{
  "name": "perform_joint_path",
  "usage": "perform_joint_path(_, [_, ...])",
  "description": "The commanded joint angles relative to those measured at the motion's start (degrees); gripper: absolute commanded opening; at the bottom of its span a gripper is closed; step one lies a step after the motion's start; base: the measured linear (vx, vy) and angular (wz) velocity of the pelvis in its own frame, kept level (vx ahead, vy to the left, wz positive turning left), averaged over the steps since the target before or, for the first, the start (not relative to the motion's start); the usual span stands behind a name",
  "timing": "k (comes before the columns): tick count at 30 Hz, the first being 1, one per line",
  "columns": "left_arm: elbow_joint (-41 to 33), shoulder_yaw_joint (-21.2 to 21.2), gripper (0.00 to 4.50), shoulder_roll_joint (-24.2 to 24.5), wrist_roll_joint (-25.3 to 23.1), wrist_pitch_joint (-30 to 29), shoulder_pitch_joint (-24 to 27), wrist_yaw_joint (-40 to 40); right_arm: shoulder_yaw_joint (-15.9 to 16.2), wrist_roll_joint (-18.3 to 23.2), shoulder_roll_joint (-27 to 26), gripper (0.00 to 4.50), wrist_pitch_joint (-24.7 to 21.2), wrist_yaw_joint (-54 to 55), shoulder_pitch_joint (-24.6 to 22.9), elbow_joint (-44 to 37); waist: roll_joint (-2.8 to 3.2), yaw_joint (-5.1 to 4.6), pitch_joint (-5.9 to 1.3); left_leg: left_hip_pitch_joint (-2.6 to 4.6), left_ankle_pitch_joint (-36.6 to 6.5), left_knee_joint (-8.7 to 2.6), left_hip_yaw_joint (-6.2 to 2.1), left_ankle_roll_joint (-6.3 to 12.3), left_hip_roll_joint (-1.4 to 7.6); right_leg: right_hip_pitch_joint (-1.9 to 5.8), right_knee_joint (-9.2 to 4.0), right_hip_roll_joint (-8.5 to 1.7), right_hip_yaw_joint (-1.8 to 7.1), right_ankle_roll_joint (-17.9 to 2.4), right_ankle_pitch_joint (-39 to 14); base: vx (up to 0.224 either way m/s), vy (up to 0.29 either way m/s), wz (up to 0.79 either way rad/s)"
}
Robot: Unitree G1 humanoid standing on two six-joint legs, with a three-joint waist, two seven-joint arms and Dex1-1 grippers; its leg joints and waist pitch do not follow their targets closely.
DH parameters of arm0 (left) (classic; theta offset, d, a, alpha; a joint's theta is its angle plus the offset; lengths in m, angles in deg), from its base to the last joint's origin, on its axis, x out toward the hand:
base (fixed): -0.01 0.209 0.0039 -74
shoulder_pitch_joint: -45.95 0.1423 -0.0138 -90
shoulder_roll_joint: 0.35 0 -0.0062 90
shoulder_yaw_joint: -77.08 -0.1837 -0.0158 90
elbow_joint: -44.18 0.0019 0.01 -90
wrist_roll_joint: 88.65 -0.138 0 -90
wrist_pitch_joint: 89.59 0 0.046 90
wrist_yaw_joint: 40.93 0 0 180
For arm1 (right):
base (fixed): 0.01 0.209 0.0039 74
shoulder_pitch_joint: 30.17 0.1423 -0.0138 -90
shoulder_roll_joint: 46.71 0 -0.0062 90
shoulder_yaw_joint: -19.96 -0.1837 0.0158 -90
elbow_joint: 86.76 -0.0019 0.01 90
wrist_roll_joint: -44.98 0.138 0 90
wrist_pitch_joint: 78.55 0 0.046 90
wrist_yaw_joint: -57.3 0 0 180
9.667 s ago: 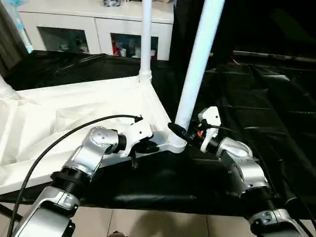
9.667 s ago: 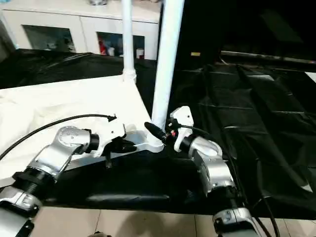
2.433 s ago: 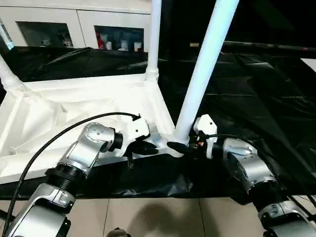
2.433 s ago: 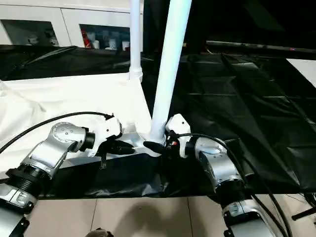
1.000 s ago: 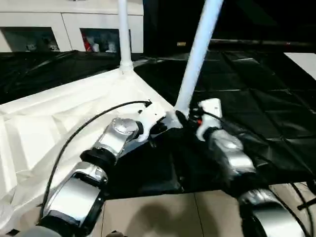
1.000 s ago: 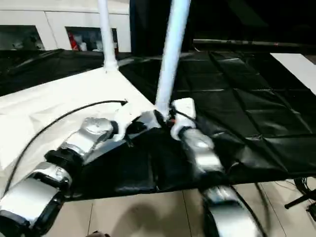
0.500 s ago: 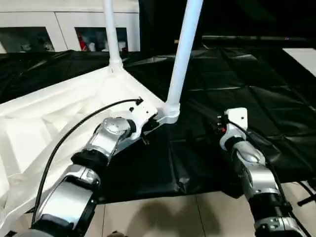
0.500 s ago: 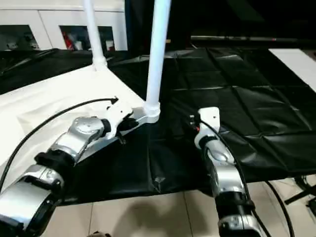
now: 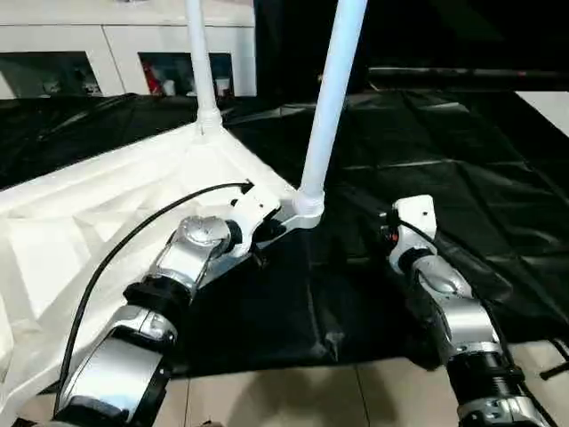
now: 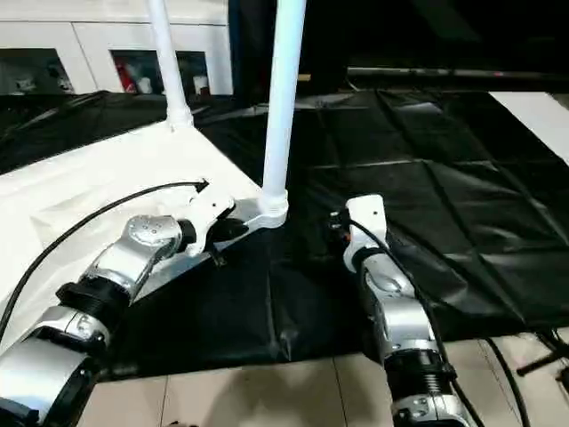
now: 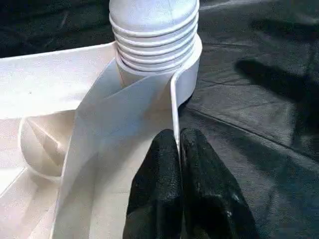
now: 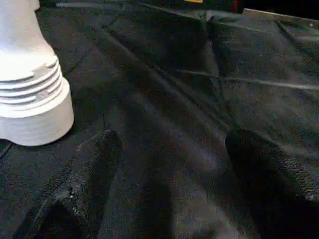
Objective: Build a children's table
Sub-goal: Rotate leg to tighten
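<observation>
Tabletop [image 11: 89, 124] rim pinched in left end effector [image 11: 178, 149].

A large table draped in black sheeting [image 9: 427, 133] takes up most of the space; the sheet is glossy, creased into squares, and hangs wrinkled over the near edge. Below that edge lies a floor of pale tiles [image 10: 267, 400] with thin dark grout lines. Along the far wall stands a white cabinet [image 9: 116, 62] with glass doors, small coloured items dimly visible behind the panes. To its right the background is dark
</observation>
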Motion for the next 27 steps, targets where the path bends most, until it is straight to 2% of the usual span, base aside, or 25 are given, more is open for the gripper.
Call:
perform_joint_path(1, [-1.4, 1.0, 0.0, 0.8, 0.5, 0.7, 0.0, -0.4, 1.1, -0.8, 0.0, 3.72, -0.9, -0.6, 0.1, -1.1, 0.11, 0.46, -4.82, -1.3, -4.4, -1.59, -0.2, 14.51, -0.81, 5.59, -3.7, -3.38, 0.33, -10.5, -9.3, 0.089, 0.004, 0.34])
perform_joint_path(3, [-1.8, 1.0, 0.0, 0.8, 0.6, 0.5, 0.2, -0.2, 1.3, -1.0, 0.1, 3.72, -1.0, -0.7, 0.0, -1.2, 0.14, -0.22, -4.82, -1.67, 2.3, -0.39, -1.5, 19.31, -1.18, 6.23, -2.87, -2.53, -1.35, -10.9, -4.0, 0.092, 0.011, 0.36])
perform_joint_path(4, [-2.1, 1.0, 0.0, 0.8, 0.7, 0.3, 0.4, 0.0, 1.4, -1.0, 0.1, 3.72, -1.0, -0.7, -0.1, -1.3, 0.67, -0.25, -5.0, -1.11, 5.6, 0.15, -2.12, 21.43, -1.41, 6.37, -2.53, -2.11, -2.06, -10.7, -2.2, 0.16, 0.014, 0.56])
perform_joint_path(5, [-2.3, 1.0, 0.0, 0.9, 0.7, 0.3, 0.6, 0.1, 1.6, -1.2, 0.1, 3.72, -1.0, -0.7, -0.1, -1.3, 0.95, -0.59, -5.12, -0.09, 7.7, 0.26, -2.89, 22.99, -1.27, 5.97, -1.94, -1.6, -2.47, -10.8, -1.2, 0.116, 0.006, 0.36])
perform_joint_path(6, [-2.6, 0.9, 0.0, 1.0, 0.7, 0.2, 0.7, 0.2, 1.7, -1.3, 0.2, 3.72, -1.1, -0.7, -0.1, -1.3, 1.02, -1.81, -5.11, 1.68, 13.1, 0.43, -5.14, 28.04, -0.96, 5.1, -0.25, -0.12, -3.07, -9.9, -0.1, 0.114, -0.015, 0.31])
perform_joint_path(7, [-2.9, 0.9, 0.0, 1.0, 0.7, -0.1, 0.9, 0.3, 1.7, -1.3, 0.2, 3.72, -1.2, -0.7, -0.2, -1.5, 1.49, -3.06, -5.45, 6.02, 18.5, 0.71, -8.56, 33.98, 0.4, 1.55, 2.12, 0.88, -3.01, -7.7, -2.2, 0.0, 0.0, 0.0])
perform_joint_path(8, [-3.1, 0.9, 0.0, 1.0, 0.7, -0.3, 1.0, 0.4, 1.7, -1.2, 0.3, 3.72, -1.3, -0.7, -0.2, -1.6, 1.62, -3.99, -5.5, 8.72, 19.9, 0.64, -11.06, 36.95, 1.88, -1.58, 3.97, 0.78, -2.27, -6.4, -5.1, 0.09, -0.047, 0.3])
perform_joint_path(9, [-3.2, 0.9, 0.0, 1.0, 0.7, -0.4, 1.0, 0.4, 1.2, -0.5, -0.1, 3.72, -1.6, -0.5, -0.2, -1.7, 1.59, -5.16, -5.53, 12.67, 21.6, 0.54, -12.83, 37.48, 6.25, -6.09, 6.49, -1.0, 1.07, -3.5, -9.8, 0.052, -0.068, 0.18])
perform_joint_path(10, [-3.4, 0.8, 0.0, 1.0, 0.6, -0.6, 1.1, 0.3, 0.3, 0.7, -0.6, 3.72, -1.8, -0.4, -0.3, -2.0, -0.12, -5.07, -4.4, 9.95, 17.8, -0.87, -11.94, 34.55, 6.33, -5.87, 7.08, -2.8, 3.98, -0.8, -6.5, 0.052, -0.068, 0.18])
perform_joint_path(11, [-3.4, 0.8, 0.0, 1.1, 0.6, -0.6, 1.1, 0.3, -0.1, 1.4, -0.7, 3.72, -1.9, -0.7, -0.3, -2.0, -0.97, -4.54, -4.06, 8.63, 12.8, -0.68, -10.28, 30.71, 4.2, -4.9, 4.99, -3.38, 5.44, -0.6, -3.6, -0.031, -0.108, -0.07])
perform_joint_path(12, [-3.4, 0.8, 0.0, 1.1, 0.6, -0.6, 1.1, 0.3, -0.1, 1.4, -0.7, 3.72, -1.9, -0.7, -0.3, -2.0, -3.9, -1.91, -3.37, 0.33, 0.4, 4.06, -3.49, 20.88, -4.89, 3.39, -0.65, -4.67, 9.4, -1.0, 1.8, -0.014, -0.144, 0.1])
perform_joint_path(13, [-3.4, 0.8, 0.0, 1.1, 0.6, -0.6, 1.2, 0.4, 0.0, 1.5, -0.6, 3.72, -1.8, -0.9, -0.3, -2.1, -3.74, 0.26, -3.41, -2.25, -5.5, 6.95, -2.5, 17.49, -6.77, 6.29, -2.86, -6.53, 11.57, -1.0, -0.6, -0.014, -0.144, 0.1])
perform_joint_path(14, [-3.3, 0.9, 0.0, 1.2, 0.6, -0.6, 1.1, 0.4, 0.2, 1.4, -0.4, 3.72, -1.8, -1.1, -0.3, -2.2, -3.58, 1.06, -3.86, -3.98, -5.9, 8.88, -3.16, 10.92, -4.76, 7.66, -2.54, -7.8, 12.17, -3.2, -2.3, 0.058, -0.097, 0.24])
perform_joint_path(15, [-3.4, 0.8, 0.0, 1.3, 0.6, -0.7, 1.2, 0.5, 0.5, 1.4, -0.2, 3.72, -1.8, -1.5, -0.5, -2.3, -2.85, 1.78, -3.53, -4.92, -2.9, 8.05, -3.07, 7.51, -4.4, 8.26, -2.08, -6.49, 10.61, -5.4, 2.1, 0.066, -0.051, 0.11])
perform_joint_path(17, [-3.5, 0.8, 0.0, 1.5, 0.5, -0.7, 1.2, 0.5, 0.8, 1.3, -0.2, 3.72, -1.7, -1.9, -0.6, -2.3, 0.2, 1.51, -4.08, -4.02, 1.4, 3.28, -3.3, 6.62, -1.63, 7.82, -1.71, -5.02, 6.88, -9.1, 4.7, 0.072, -0.042, 0.08])
perform_joint_path(18, [-3.6, 0.8, 0.0, 1.5, 0.5, -0.7, 1.3, 0.5, 0.8, 1.2, -0.2, 3.72, -1.7, -2.0, -0.8, -2.5, 2.34, 0.0, -4.78, 0.11, 4.2, -0.54, -5.34, 10.74, 1.48, 5.25, 1.24, -0.93, 2.48, -5.9, 5.2, 0.11, 0.014, -0.07])
perform_joint_path(19, [-3.7, 0.8, 0.0, 1.5, 0.5, -0.7, 1.4, 0.5, 0.9, 1.1, -0.3, 3.72, -1.8, -2.2, -0.8, -2.7, 3.23, -3.35, -5.56, 9.62, 8.9, -0.39, -11.2, 24.48, 5.75, -3.76, 7.27, 0.98, 0.7, -4.5, -5.6, 0.11, 0.014, -0.07])
perform_joint_path(20, [-3.8, 0.9, 0.0, 1.5, 0.5, -0.9, 1.5, 0.5, 1.0, 1.1, -0.2, 3.72, -2.0, -2.3, -1.0, -2.9, 2.25, -4.22, -5.74, 10.88, 11.7, 0.03, -12.67, 29.8, 7.07, -5.65, 8.41, 0.2, 1.65, -3.2, -8.9, 0.122, 0.004, -0.13])
perform_joint_path(21, [-3.8, 0.9, 0.0, 1.5, 0.5, -0.9, 1.5, 0.5, 1.0, 1.1, -0.2, 3.72, -2.0, -2.3, -1.0, -2.9, 1.37, -3.96, -5.13, 9.39, 12.8, -0.19, -11.99, 32.86, 6.89, -6.78, 9.81, -0.62, 2.8, -0.1, -7.4, 0.066, -0.033, -0.1])
perform_joint_path(22, [-4.0, 0.6, 0.0, 1.6, 0.1, -0.6, 1.6, 0.3, 1.1, 1.7, -0.2, 3.72, -2.0, -3.2, -1.1, -3.2, 0.87, -4.16, -5.22, 9.22, 13.6, -0.42, -11.69, 33.46, 6.45, -7.4, 9.86, -1.05, 3.49, 1.5, -5.8, 0.066, -0.033, -0.1])
perform_joint_path(23, [-4.1, 0.7, 0.0, 1.5, 0.2, -0.5, 1.8, 0.3, 1.2, 1.9, -0.2, 3.72, -2.2, -3.6, -1.1, -3.5, -0.35, -4.02, -5.08, 7.96, 14.3, 0.14, -9.8, 31.88, 4.32, -7.62, 7.6, -1.91, 5.11, 2.4, -0.6, 0.0, 0.0, 0.0])
perform_joint_path(24, [-4.2, 0.8, 0.0, 1.5, 0.3, -0.5, 1.9, 0.3, 1.2, 2.0, -0.2, 3.72, -2.3, -3.8, -1.1, -3.6, -2.86, -3.14, -4.87, 3.69, 9.4, 3.22, -5.14, 24.29, -1.5, -4.3, 1.59, -3.81, 7.61, 0.4, 10.4, 0.013, -0.085, 0.08])
perform_joint_path(25, [-4.4, 0.6, 0.0, 1.7, 0.2, -0.3, 2.0, 0.5, 1.1, 2.3, -0.2, 3.72, -2.4, -4.2, -1.1, -3.6, -3.5, -2.07, -4.19, -0.83, 5.8, 4.83, -2.87, 20.71, -4.93, -0.61, 0.71, -5.63, 9.5, -1.3, 13.8, 0.013, -0.085, 0.08])
perform_joint_path(26, [-4.7, 0.4, 0.0, 1.8, 0.4, 0.0, 2.2, 1.0, 0.9, 2.8, -0.3, 3.72, -2.6, -4.6, -1.0, -3.6, -3.4, 0.27, -4.88, -2.76, 1.0, 5.67, -3.46, 12.74, -4.07, 2.45, 0.46, -8.43, 11.07, -3.5, 19.3, 0.019, -0.1, 0.12])
perform_joint_path(27, [-5.4, 0.3, 0.0, 2.2, 1.0, 0.8, 2.7, 2.5, 0.5, 3.7, -0.2, 3.72, -2.8, -5.7, -0.9, -3.8, -3.48, 0.09, -4.77, -2.62, 5.5, 3.28, -3.38, 6.3, -3.68, 2.4, 2.7, -5.11, 8.33, -4.1, 30.4, 0.014, -0.084, 0.06])
